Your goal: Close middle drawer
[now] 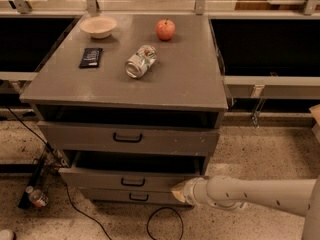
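Middle drawer (100, 178) open below the bench's (175, 79) front edge.
The gripper (179, 191) is at its right end, under the front right corner; its spread cannot be told.

Robot lab: hand (179, 191) by drawer cabinet (190, 79)

The gripper (179, 191) sits at the right end of the middle drawer (100, 179) front, and its arm (260, 194) fills the floor space to the right. The rest of that front is unblocked, handle (133, 182) included. A black cable (165, 219) loops on the floor just in front. A small bottle (37, 198) lies near the left corner. Above, the top drawer (165, 140) front hangs over the open cavity.
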Robot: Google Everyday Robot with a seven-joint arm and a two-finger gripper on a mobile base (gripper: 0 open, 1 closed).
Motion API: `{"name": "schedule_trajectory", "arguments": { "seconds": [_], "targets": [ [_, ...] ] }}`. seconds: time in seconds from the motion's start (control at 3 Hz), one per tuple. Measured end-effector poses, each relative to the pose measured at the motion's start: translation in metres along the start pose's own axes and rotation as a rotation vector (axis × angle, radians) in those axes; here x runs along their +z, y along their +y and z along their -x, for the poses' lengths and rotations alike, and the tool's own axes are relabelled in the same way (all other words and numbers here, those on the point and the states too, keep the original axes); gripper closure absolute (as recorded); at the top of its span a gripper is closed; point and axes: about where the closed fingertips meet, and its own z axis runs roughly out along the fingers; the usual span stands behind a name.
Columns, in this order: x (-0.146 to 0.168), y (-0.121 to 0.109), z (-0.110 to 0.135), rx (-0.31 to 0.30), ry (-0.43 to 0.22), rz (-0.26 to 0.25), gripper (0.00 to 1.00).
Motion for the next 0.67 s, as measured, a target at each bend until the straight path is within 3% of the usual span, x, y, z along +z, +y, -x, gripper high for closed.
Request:
{"name": "schedule_trajectory", "arguments": {
  "seconds": [0.33,0.67],
  "targets": [
    [0.0,0.0,0.0,0.0,0.0,0.0,0.12],
    [0.0001,0.0001,0.0,0.0,0.0,0.0,0.0]
  ]
}}
